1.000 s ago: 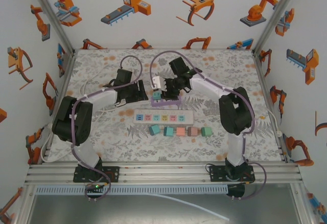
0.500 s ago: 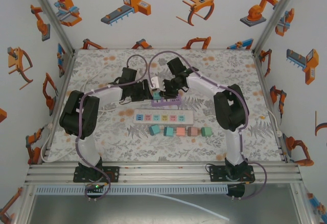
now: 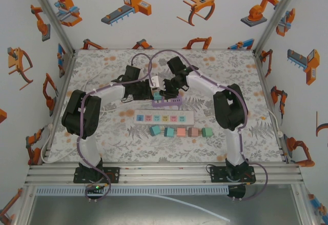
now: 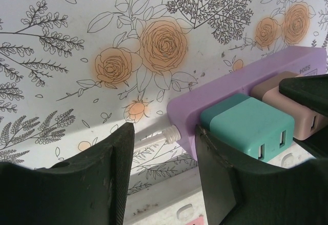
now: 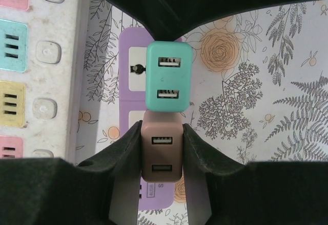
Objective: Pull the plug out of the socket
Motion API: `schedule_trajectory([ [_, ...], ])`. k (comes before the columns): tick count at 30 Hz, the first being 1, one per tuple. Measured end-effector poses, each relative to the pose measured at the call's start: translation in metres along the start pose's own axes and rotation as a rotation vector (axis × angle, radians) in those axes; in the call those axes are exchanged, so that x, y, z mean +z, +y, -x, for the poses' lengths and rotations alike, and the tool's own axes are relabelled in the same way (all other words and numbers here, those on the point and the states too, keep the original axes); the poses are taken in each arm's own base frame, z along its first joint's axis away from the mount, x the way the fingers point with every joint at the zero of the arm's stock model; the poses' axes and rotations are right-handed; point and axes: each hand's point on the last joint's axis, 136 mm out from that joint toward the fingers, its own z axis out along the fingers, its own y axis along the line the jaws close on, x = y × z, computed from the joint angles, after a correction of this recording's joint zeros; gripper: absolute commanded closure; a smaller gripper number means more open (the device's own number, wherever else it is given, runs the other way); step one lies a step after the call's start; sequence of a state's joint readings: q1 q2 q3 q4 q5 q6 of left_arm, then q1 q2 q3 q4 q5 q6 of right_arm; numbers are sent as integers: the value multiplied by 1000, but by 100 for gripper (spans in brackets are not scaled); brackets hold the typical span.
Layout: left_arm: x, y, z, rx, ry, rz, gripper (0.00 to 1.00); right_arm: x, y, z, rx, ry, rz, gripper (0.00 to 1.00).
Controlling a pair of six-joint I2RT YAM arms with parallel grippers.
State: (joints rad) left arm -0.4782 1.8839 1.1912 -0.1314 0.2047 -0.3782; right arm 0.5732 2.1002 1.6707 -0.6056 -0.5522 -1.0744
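My right claw (image 5: 162,135) is closed on the brown plug (image 5: 161,158), low in the middle of the right wrist view. One pad presses each flank of it, and its two USB slots face the camera. The plug sits fully down in the purple strip (image 5: 131,56), with no gap showing under its body. The teal plug (image 5: 169,76) is seated just above it in that frame, the two touching end to end.

My left claw (image 4: 164,135) is open. In the left wrist view its fingers straddle the strip's cord end at lower centre. One finger hangs above the floral table (image 4: 61,56). The other lies against the strip's edge, right by the teal plug. Between them I see only the cord stub and bare cloth, so I hold nothing there. Whether that finger bears down on the strip I cannot tell.

As I judge it, the reach and the grasp are done and the pull is not. What is left is to draw the brown plug straight out while the strip stays down, then carry it clear. The strip looks light, so it may lift with the plug if my left claw does not pin it. The white strip (image 5: 56,81) at the left edge of the right wrist view plays no part.
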Motion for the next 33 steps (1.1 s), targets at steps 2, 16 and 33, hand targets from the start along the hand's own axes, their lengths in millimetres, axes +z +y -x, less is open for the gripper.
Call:
schedule_trajectory([
  [2,0,0,0,3,0,0,50,0,0,1,5,-1,5,80],
  [16,1,0,0,9,0,0,50,-12,-8,6,74,-50,10,84],
  [33,-2,-1,-2,19,28,8,46,-68,0,36,108,-113,-105,86],
])
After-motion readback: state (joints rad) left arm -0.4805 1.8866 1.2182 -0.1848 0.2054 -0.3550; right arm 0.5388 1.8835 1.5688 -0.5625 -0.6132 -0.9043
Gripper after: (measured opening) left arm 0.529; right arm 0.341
